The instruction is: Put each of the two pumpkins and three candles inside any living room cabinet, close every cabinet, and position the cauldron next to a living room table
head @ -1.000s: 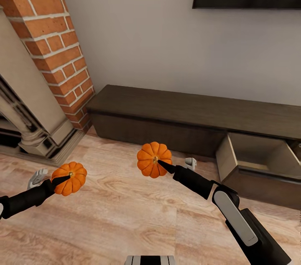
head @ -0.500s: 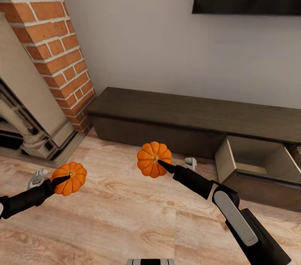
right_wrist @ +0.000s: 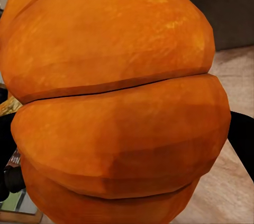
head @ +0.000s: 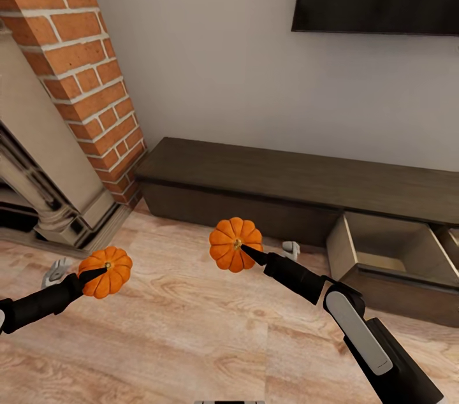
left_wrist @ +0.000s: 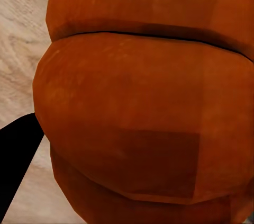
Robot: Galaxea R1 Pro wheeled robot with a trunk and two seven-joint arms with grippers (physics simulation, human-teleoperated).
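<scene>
Both pumpkins are facing stem-up toward the head camera, held above the wood floor (head: pixel 191 327) in front of the cabinet (head: pixel 255 181). The left gripper (head: pixel 95 274) is clamping one pumpkin (head: pixel 106 272), arm reaching in low. The right gripper (head: pixel 245 253) is gripping the other pumpkin (head: pixel 235 243), forearm angled away from the cabinet's open drawer (head: pixel 382 251), which seems empty.
</scene>
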